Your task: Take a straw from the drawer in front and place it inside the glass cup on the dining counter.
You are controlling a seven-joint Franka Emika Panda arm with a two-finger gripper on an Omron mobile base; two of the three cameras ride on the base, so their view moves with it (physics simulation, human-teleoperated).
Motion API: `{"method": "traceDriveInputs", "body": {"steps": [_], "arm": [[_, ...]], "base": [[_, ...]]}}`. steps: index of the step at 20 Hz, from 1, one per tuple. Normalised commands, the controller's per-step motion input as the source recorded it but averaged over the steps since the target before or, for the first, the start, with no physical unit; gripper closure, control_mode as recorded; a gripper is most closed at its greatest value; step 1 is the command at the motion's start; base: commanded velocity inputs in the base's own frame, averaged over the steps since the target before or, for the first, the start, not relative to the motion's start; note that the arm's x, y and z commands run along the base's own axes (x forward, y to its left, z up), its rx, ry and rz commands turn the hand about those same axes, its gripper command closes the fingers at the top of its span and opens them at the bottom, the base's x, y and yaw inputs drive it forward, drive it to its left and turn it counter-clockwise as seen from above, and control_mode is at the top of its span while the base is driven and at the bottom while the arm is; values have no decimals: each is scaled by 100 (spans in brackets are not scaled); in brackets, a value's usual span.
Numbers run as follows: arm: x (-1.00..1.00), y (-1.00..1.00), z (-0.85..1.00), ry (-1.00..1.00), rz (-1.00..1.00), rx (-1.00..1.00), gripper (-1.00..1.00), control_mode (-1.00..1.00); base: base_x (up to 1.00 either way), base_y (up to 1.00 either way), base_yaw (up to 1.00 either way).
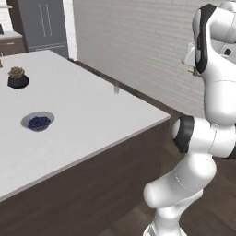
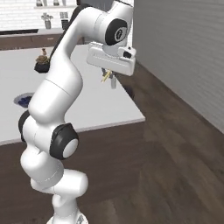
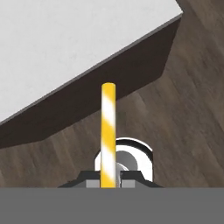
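My gripper [image 3: 108,177] is shut on a yellow and white striped straw [image 3: 108,127], which points straight away from the hand. In the hand view the straw lies over dark floor just off a corner of the white-topped dining counter [image 3: 65,39]. In the right base view the gripper [image 2: 107,72] hangs high over the counter's right end [image 2: 100,107], with the straw [image 2: 106,77] slanting down beside the small glass cup [image 2: 113,82]. The glass cup [image 1: 116,88] stands upright near the far edge of the dining counter [image 1: 92,115]. The drawer is out of view.
A grey bowl of blue things [image 1: 38,121] and a small potted plant [image 1: 17,77] stand on the counter's left part. A grey wall [image 1: 138,41] runs along the right, with dark wood floor [image 2: 175,153] between it and the counter.
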Motion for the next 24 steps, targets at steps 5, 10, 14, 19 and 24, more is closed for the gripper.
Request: {"method": "traceDriveInputs", "body": {"steps": [5, 10, 14, 19, 24], "arm": [[0, 0, 0, 0, 0, 0, 100, 100], [0, 0, 0, 0, 0, 0, 100, 100], [0, 0, 0, 0, 0, 0, 100, 100], [0, 0, 0, 0, 0, 0, 100, 100], [0, 0, 0, 0, 0, 0, 100, 100]], "base": [[28, -100, 29], [23, -100, 31], [21, -100, 35], [19, -99, 41], [17, -93, 46]]}}
